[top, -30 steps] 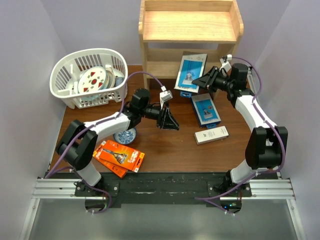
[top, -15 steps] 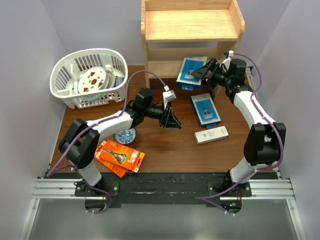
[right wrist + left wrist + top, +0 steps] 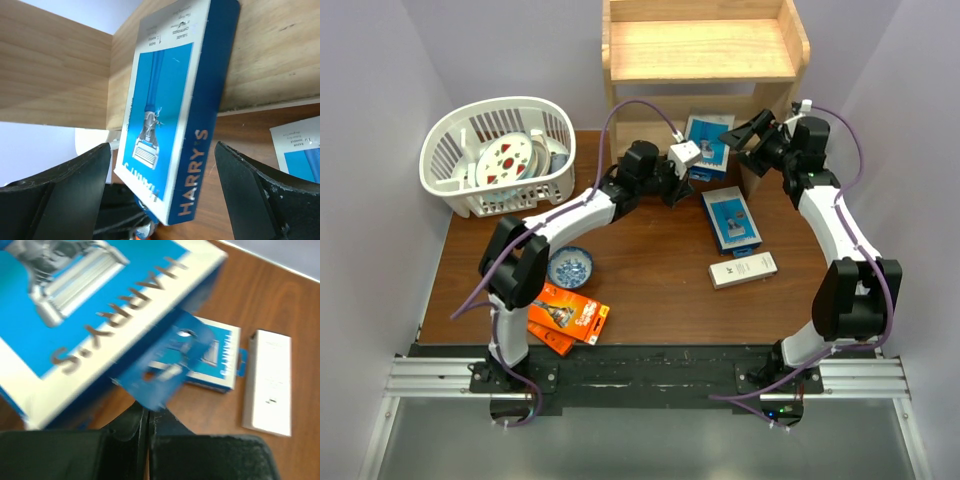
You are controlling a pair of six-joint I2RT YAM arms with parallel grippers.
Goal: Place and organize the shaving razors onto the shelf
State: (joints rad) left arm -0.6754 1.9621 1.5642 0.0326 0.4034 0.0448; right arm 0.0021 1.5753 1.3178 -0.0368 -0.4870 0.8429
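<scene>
Top external: basket [image 3: 500,203] seemingly beside shelf [image 3: 700,50]

The top camera looks down from the near edge over the whole table [image 3: 650,290]. Both wrist cameras sit close, sharing one blue razor pack [image 3: 170,115].

I read HARRY'S along the dark blue spine of the razor box [image 3: 200,150] near the bench's far edge, and again in brown on the white border of its front.
</scene>
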